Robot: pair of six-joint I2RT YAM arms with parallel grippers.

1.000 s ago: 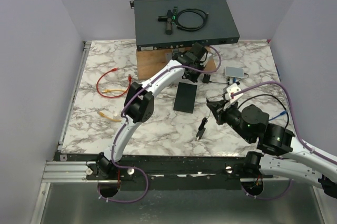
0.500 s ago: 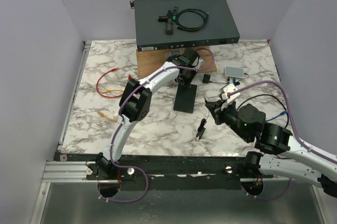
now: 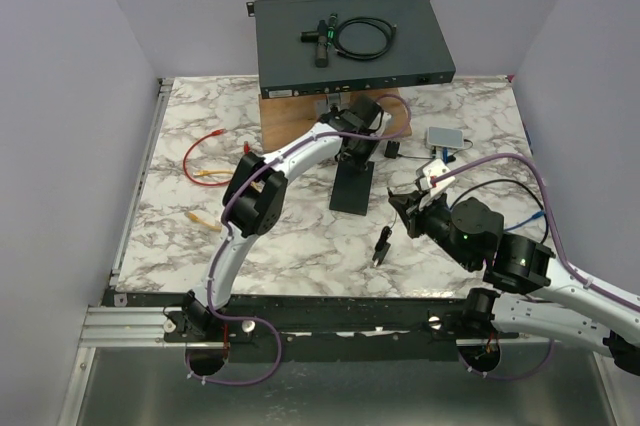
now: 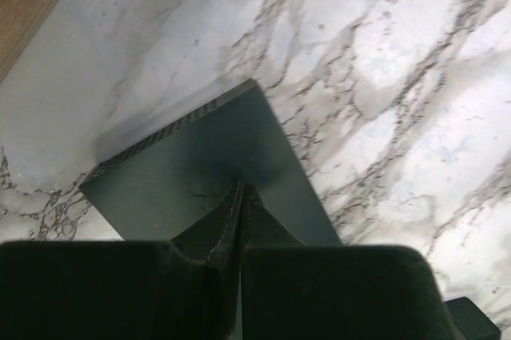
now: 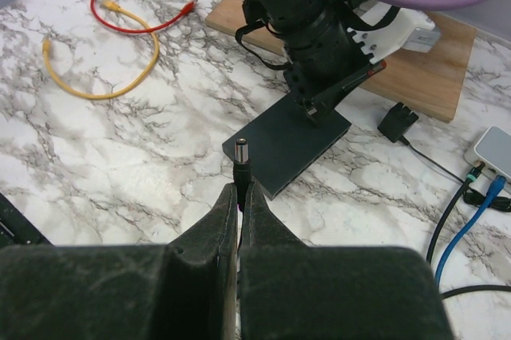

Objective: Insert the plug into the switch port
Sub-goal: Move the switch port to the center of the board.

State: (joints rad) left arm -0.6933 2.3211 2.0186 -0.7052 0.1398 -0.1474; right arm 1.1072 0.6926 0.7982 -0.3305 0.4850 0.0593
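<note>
The switch (image 3: 352, 189), a flat dark box, lies on the marble table in the middle. It also shows in the left wrist view (image 4: 200, 164) and the right wrist view (image 5: 307, 140). My left gripper (image 3: 358, 151) is shut, and its tips (image 4: 239, 184) rest on the switch's top near its far end. My right gripper (image 3: 398, 204) is shut on a black barrel plug (image 5: 242, 163). The plug's silver tip points at the switch's near edge, a short way off. The switch's port is not visible.
A dark rack unit (image 3: 350, 41) sits on a wooden board (image 3: 290, 111) at the back. Red cable (image 3: 215, 151) and yellow cable (image 3: 205, 218) lie left. A black adapter (image 3: 394, 149), grey hub (image 3: 446, 137) and blue cable (image 3: 535, 216) lie right. A small black piece (image 3: 382, 244) lies near the front.
My left gripper has come down from near the wooden board onto the switch's far end, and the switch has not moved. My right gripper with the plug has edged left.
</note>
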